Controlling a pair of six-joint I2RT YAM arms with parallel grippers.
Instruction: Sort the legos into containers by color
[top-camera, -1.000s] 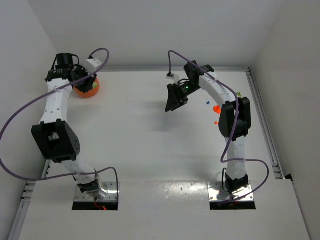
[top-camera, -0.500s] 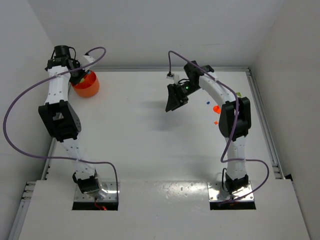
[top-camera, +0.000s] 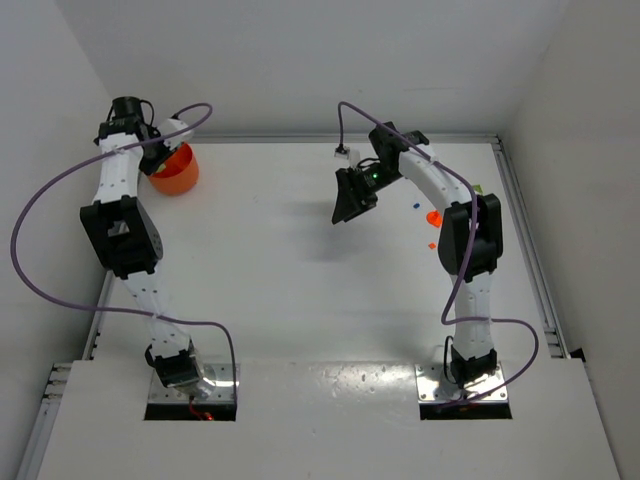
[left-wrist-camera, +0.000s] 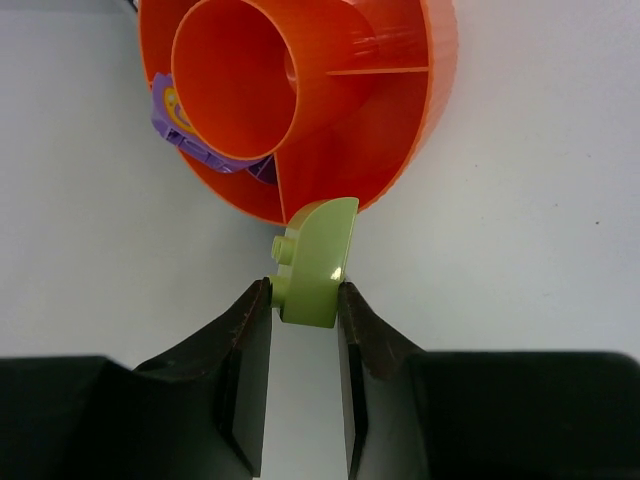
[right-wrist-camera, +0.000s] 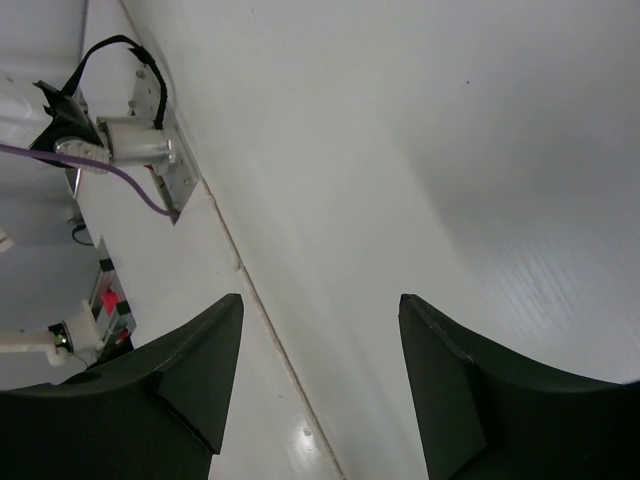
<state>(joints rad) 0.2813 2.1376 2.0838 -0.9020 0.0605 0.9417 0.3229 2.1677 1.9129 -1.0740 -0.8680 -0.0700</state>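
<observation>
Left gripper is pinching a green lego at the bowl's rim; right gripper is hanging open, empty.

blocked: orange bowl just ahead of left end effector | free: bare table to its right

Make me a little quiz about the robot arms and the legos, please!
1. True or false: the left end effector grips a yellow-green lego.
2. Which colour of lego lies inside the orange bowl? A purple, B blue, C red.
3. Fill the gap: the right end effector has its jaws ____ and holds nothing.
Key: 1 true. 2 A: a purple lego shows inside it. 3 open.
</observation>
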